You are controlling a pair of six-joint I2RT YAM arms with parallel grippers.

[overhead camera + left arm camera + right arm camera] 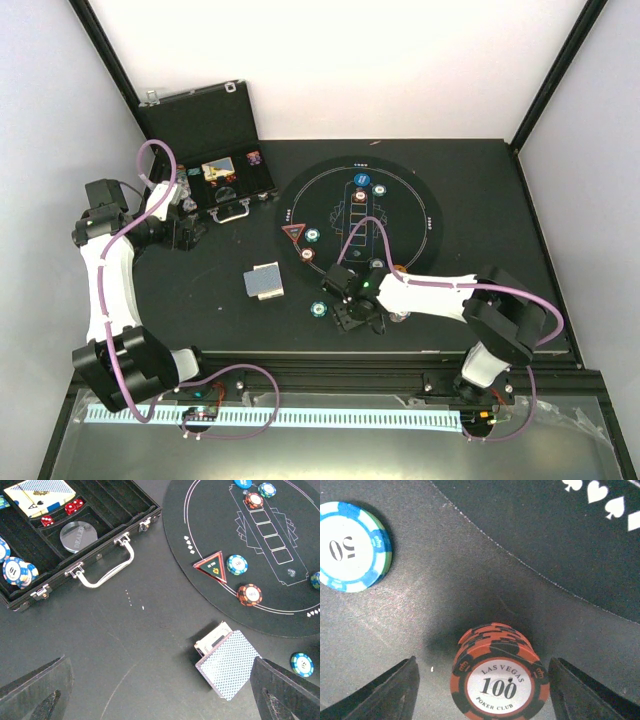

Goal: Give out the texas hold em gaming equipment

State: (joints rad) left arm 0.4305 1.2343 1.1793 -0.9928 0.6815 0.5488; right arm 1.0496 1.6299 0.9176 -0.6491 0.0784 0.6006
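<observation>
In the right wrist view a short stack of orange-and-black "100" chips (497, 680) stands on the table between my right gripper's (490, 695) open fingers, with a gap on each side. A blue "50" chip (350, 547) lies to the upper left. My right gripper (352, 310) sits at the near edge of the round mat (420, 215). A deck of blue-patterned cards (230, 662) leans on its box near my open, empty left gripper (160, 700). The red triangle marker (212, 566), a teal chip (237, 564) and an orange chip (249, 594) lie on the mat.
The open black case (100, 545) holds a clear dealer button (78, 534), red dice (74, 506), cards (40, 495) and blue chips (17, 572). It stands at the back left (200, 120). A loose teal chip (318, 309) lies beside the right gripper.
</observation>
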